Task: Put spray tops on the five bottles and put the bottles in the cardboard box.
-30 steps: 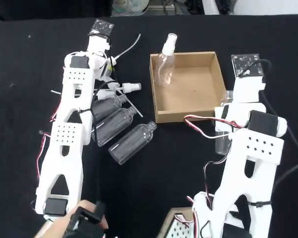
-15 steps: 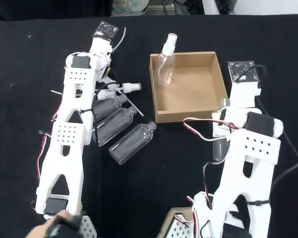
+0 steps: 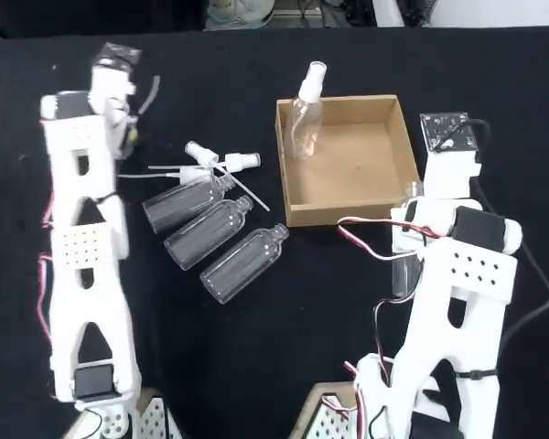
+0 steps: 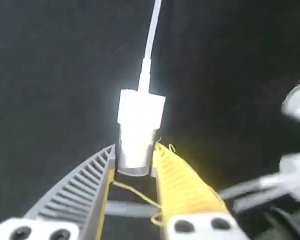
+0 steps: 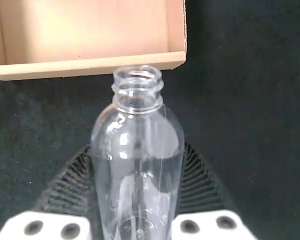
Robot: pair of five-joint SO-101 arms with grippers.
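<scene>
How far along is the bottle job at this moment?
Done: one capped bottle sits in the cardboard box. In hand: left pincer holds a spray top, right pincer an uncapped bottle. Left: three open bottles and three loose spray tops lie on the table.

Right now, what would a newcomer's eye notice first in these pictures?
The left gripper holds a white spray top, tube pointing away, while the right gripper holds an uncapped bottle just outside the cardboard box. Three more uncapped bottles lie beside the box; one capped bottle leans in its corner.
</scene>
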